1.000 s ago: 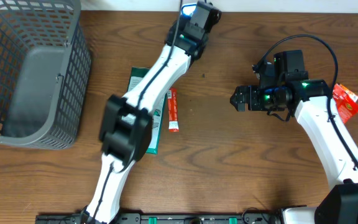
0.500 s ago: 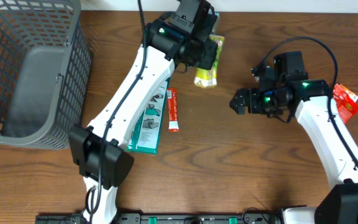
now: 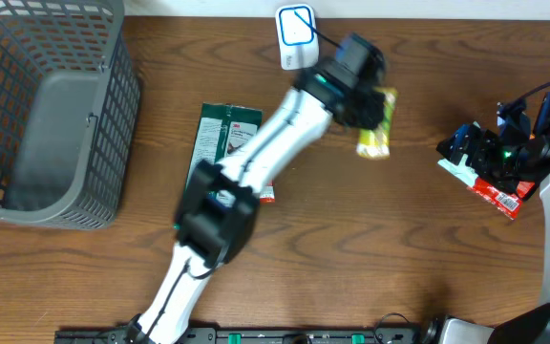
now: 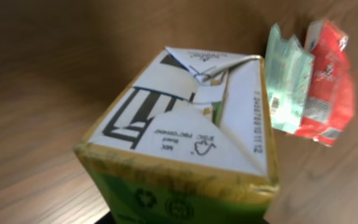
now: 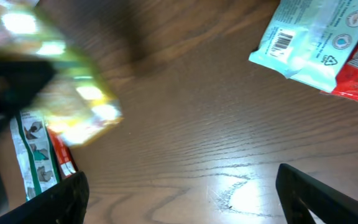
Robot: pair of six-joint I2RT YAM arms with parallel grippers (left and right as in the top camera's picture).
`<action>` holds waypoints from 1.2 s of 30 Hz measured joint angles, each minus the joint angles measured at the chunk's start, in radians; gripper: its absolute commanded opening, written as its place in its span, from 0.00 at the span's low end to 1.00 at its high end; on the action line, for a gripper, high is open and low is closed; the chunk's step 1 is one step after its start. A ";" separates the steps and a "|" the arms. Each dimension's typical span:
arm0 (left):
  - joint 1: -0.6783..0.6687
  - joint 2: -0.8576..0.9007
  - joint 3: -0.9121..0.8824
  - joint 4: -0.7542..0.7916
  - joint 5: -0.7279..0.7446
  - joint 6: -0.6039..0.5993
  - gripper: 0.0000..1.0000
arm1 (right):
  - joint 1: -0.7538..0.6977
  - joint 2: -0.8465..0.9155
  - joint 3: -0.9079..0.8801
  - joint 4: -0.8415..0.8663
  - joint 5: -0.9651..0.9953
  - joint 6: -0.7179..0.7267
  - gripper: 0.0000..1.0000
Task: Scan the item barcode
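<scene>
Overhead shows the left gripper clenched on the yellow-green carton near the white scanner, probably to set it down, while the right gripper hangs released, empty

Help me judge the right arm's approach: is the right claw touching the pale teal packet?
Apart. In the right wrist view, bare table separates the open right claw from the pale teal packet, which lies well ahead of it.

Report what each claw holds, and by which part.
The left claw grips the yellow-green carton by its sides, around the middle. The right claw is open, holding nothing.
</scene>
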 measured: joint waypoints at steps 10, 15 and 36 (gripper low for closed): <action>-0.157 0.129 -0.005 0.200 0.012 -0.026 0.72 | 0.001 0.000 0.000 0.000 -0.003 -0.002 0.99; -0.157 0.121 -0.005 0.164 -0.016 0.003 0.79 | 0.014 0.000 0.000 -0.004 0.004 -0.004 0.99; 0.186 -0.327 0.019 -0.533 -0.226 0.066 0.45 | 0.278 0.003 -0.237 0.278 0.145 0.063 0.13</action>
